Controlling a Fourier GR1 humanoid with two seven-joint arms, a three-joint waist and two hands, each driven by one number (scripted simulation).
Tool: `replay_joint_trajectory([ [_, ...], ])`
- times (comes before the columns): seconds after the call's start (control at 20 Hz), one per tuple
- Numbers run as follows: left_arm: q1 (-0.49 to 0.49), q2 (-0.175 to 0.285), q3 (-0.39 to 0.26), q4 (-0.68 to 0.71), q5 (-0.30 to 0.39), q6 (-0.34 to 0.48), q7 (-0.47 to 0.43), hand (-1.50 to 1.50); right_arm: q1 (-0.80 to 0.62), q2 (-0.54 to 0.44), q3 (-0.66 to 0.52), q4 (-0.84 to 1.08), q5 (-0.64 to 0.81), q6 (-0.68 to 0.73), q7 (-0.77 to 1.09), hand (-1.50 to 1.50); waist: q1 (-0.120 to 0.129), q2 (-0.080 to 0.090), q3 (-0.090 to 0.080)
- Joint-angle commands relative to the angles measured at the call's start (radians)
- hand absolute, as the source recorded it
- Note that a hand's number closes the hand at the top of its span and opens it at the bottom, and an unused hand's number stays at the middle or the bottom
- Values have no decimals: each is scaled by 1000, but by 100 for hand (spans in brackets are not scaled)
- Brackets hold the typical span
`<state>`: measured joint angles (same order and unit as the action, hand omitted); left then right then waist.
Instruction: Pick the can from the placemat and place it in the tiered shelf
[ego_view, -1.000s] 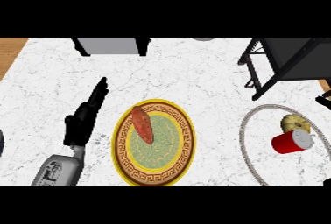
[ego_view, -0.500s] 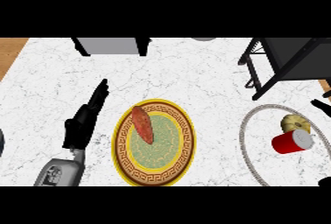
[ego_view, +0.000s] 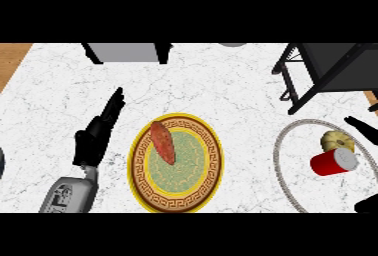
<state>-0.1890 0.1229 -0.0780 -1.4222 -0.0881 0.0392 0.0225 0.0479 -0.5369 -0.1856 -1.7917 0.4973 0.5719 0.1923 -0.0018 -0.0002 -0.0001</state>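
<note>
The red can (ego_view: 334, 162) lies on its side on a round white placemat (ego_view: 289, 165) with a grey rim, at the right of the head view. My right hand (ego_view: 360, 125) shows only at the right edge: a finger reaches in above the can and another black part sits below it, spread apart and not touching the can. The black tiered shelf (ego_view: 325, 65) stands at the back right, behind the placemat. My left hand (ego_view: 96, 137) is held above the counter at the left, fingers straight, holding nothing.
A yellow-rimmed patterned plate (ego_view: 199, 195) in the middle carries a reddish-brown oblong food item (ego_view: 163, 142). A yellowish round item (ego_view: 338, 141) lies on the placemat just behind the can. A grey box (ego_view: 125, 51) stands at the back left.
My right hand has come further in from the right edge, its parts now showing above and below the can. The can and my left hand have not moved.
</note>
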Motion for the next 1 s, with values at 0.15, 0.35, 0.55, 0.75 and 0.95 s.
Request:
replay_joint_trajectory([
  [0.15,59,-12,-8,-87,-26,-17,32,0,-53,62,23,96,111,-30,-46,-150,4,0,0],
  [0.35,-36,-19,37,69,-23,-29,-27,0,-43,39,-3,154,149,-37,-106,-150,0,1,0],
  [0.55,18,-51,14,-29,-52,9,19,0,-75,73,18,220,205,-73,-129,-150,3,0,0],
  [0.75,6,-60,7,17,-88,11,-26,0,-97,62,-10,226,204,-42,-150,-150,1,1,0],
  [0.95,-40,-22,62,4,-31,-61,28,0,-78,121,18,198,228,-47,-130,-150,0,0,0],
])
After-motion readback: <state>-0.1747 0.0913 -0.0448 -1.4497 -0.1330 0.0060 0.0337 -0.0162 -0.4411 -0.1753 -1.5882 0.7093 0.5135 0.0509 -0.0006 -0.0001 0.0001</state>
